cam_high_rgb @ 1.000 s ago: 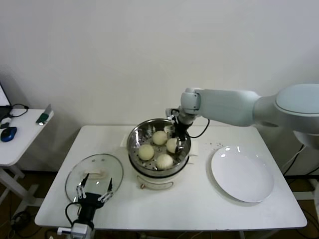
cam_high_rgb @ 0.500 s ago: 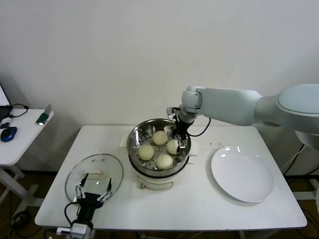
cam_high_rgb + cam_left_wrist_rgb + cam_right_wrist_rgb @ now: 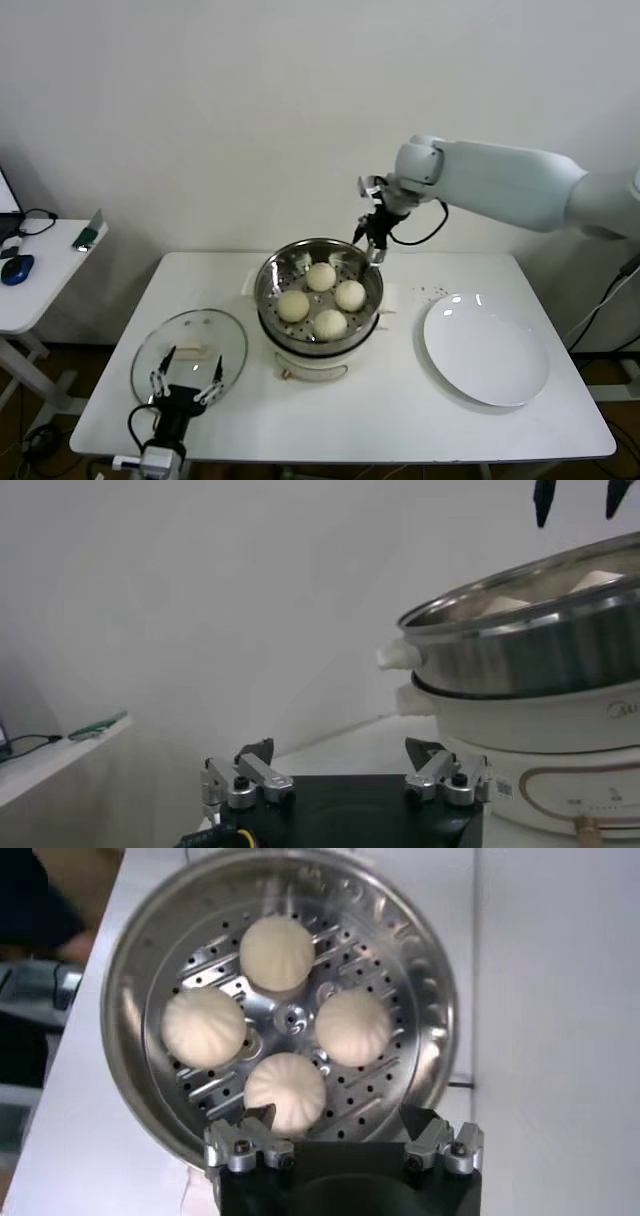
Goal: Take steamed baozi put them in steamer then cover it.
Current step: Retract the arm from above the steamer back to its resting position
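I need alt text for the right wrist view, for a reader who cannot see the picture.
Four steamed baozi sit in a ring on the perforated bottom of the round steel steamer, seen from straight above. The right gripper hangs over the steamer's rim with its fingers open and empty. The steamer stands on a white table.

The head view looks forward and down from above the near edge of the bench [image 3: 400, 400], taking in its whole top up to the wall. The left wrist view sits low, near bench level, facing level past its own claw [image 3: 345, 780] at the steamer [image 3: 530, 650] side-on, probably from fairly close. The right wrist view looks straight down over its claw [image 3: 345, 1148] into the steamer [image 3: 430, 1008], the one thing all three views share.
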### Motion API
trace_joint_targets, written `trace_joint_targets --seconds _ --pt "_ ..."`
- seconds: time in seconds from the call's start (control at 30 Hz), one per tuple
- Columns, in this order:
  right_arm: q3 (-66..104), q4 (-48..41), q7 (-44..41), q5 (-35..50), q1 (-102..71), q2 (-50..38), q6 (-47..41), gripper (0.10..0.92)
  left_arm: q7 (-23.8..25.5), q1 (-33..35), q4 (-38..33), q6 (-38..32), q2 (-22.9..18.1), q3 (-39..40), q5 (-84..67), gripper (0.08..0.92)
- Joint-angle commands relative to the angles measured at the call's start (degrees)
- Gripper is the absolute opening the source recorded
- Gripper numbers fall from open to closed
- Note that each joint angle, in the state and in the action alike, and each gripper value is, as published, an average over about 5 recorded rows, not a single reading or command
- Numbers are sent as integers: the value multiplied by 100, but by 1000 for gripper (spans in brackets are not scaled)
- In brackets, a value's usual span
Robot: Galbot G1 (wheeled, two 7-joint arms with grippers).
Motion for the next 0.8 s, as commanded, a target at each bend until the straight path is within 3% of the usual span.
trace_joint_targets --seconds 0.03,0.43,0.8 --pt "630 475 686 111 22 -985 397 823 -6 0 -32 16 -17 -7 18 823" --pt "3260 1579 3794 -163 -2541 -2752 1857 823 -56 -23 -34 31 -34 -62 83 823" --pt "7093 2289 5392 -900 -6181 -3184 2551 823 -70 -74 -38 68 -137 -72 234 823"
